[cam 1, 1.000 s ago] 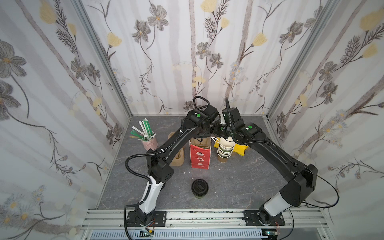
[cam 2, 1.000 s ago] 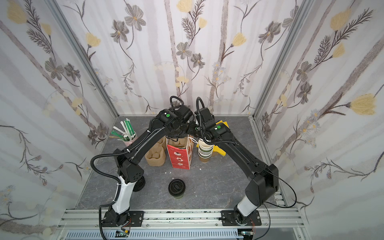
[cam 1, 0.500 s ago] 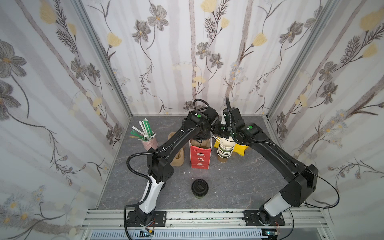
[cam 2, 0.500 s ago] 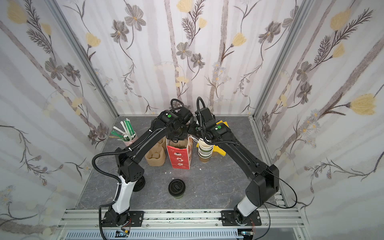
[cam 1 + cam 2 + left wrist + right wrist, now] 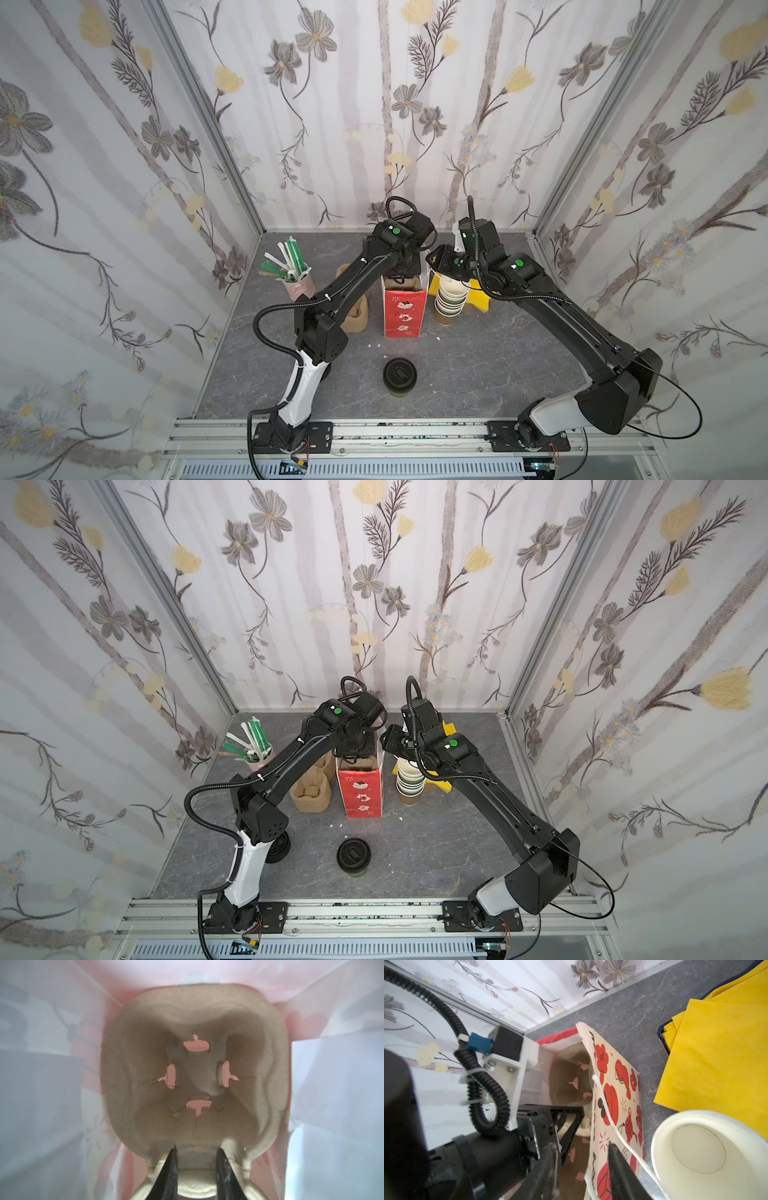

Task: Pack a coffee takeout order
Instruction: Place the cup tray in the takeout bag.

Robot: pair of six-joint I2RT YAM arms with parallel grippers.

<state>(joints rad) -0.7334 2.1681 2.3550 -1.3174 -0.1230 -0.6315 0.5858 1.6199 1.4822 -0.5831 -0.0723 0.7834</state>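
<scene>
Sitting inside the bag point(image 5: 404, 309), the carrier point(image 5: 145, 1053) is pinched by the left gripper point(image 5: 196, 1152).

The carrier point(image 5: 195, 1076) is rough matt moulded pulp. The bag point(image 5: 404, 316) is smooth red paper. The counter point(image 5: 478, 374) looks like grey marbled stone.

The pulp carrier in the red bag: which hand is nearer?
Left. The left hand grips the pulp carrier inside the bag; the right hand sits open at the bag's wall.
</scene>
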